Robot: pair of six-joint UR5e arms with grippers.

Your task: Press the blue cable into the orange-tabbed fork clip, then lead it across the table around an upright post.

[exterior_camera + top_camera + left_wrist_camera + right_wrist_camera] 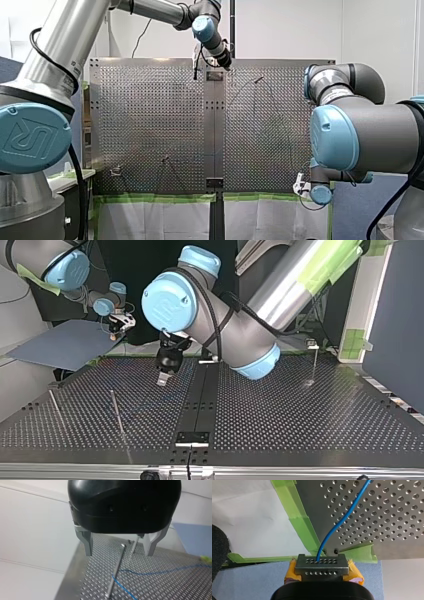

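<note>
Cable [332,532] comes out of my right tool [322,566], whose yellow-orange pads [355,573] are closed on it. A drilled metal block in front of the pads hides how far the cable reaches between them. Ahead of the tool the cable crosses green tape [299,522] onto the perforated tabletop [387,517], where the frame cuts it off. This tool hangs just off the tabletop's corner, above a blue-grey board [249,580]. In the top view it is small and far off at the left, and its fingers are hard to make out there.

My left tool [118,553] is black, with bare metal fingers [86,542] spread wide and nothing between them. It hovers high over the tabletop. Ahead of it, in line with the gap, stands a thin post [117,567]. A second post [135,545] stands farther off, its top hidden behind the tool's body. The cable lies flat on the tabletop here and bends just beside the near post's foot. Whether it touches the post cannot be told.

In the front and top views the cable shows only as a faint line across the tabletop. A small fitting [116,171] at the front view's near left is too small to tell.
</note>
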